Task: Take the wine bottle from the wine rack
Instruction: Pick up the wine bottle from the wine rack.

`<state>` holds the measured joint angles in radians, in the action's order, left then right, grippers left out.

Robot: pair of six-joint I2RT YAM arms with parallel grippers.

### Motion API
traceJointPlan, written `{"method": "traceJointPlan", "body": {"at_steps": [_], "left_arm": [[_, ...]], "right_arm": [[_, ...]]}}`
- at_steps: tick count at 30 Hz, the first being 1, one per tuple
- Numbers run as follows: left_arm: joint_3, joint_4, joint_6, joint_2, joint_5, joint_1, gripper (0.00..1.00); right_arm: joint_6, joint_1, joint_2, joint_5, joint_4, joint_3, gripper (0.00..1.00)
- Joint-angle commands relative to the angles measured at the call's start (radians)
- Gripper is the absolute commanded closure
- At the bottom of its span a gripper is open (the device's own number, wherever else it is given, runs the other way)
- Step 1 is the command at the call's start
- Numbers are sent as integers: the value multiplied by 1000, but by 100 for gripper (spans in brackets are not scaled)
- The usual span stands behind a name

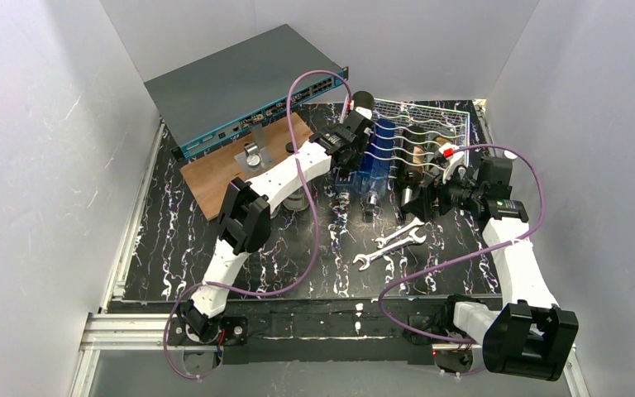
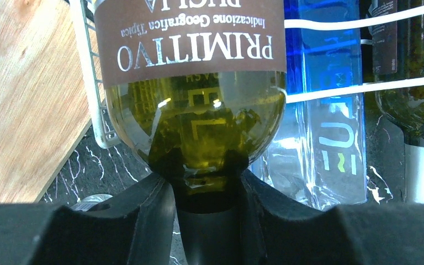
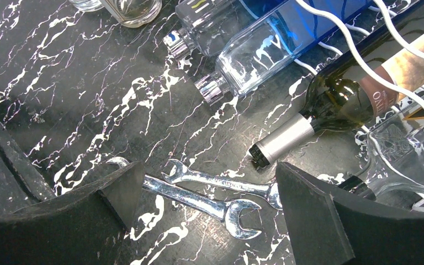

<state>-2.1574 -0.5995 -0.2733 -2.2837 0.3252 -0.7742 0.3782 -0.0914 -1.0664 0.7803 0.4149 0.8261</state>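
- wine bottle [image 2: 193,127]: olive-green glass with a brown label reading PRIMITIVO; lies on its side at the left end of the wine rack [image 1: 417,107], beside the rack's left edge wire; neck points toward the robot and juts past the near edge
- left gripper [image 2: 204,185]: jaws closed on the bottle's neck just below the shoulder; black fingers [image 2: 154,204] press both sides of the dark capsule
- right gripper [image 3: 210,199]: jaws spread wide and holding nothing; hovers over two wrenches [image 3: 215,193] on the black marbled table [image 3: 77,99], near the rack's front
- handling, as judged: rigid glass, smooth and likely slippery; probably heavy, with most of the weight far from the grip, so the body may sag or twist about the neck; breakable if knocked on wire or table; the neck is the only part narrow enough for these fingers; a straight pull along the cradle looks safest
- neighbours: blue bottle [image 2: 323,110] just beside it to the right, dark bottle with silver capsule [image 3: 331,105] further along; a sideways swing risks contact
- hard to make out: bottle's base cut off at the top of the wrist view; mouth hidden under the gripper; fill level unclear; cannot tell whether the white wires pass over or under this bottle; in the top view the left arm covers it almost wholly
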Motion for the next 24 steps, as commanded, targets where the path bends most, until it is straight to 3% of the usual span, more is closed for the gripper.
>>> {"method": "traceJointPlan", "body": {"at_steps": [1, 3, 24], "left_arm": [[-21, 14, 26, -3, -3, 4, 89], [-22, 15, 29, 4, -5, 4, 100], [55, 207, 145, 180, -19, -15, 100]], "right_arm": [[18, -1, 23, -1, -15, 2, 1], [20, -1, 24, -2, -15, 2, 2], [24, 1, 20, -7, -14, -1, 2]]}}
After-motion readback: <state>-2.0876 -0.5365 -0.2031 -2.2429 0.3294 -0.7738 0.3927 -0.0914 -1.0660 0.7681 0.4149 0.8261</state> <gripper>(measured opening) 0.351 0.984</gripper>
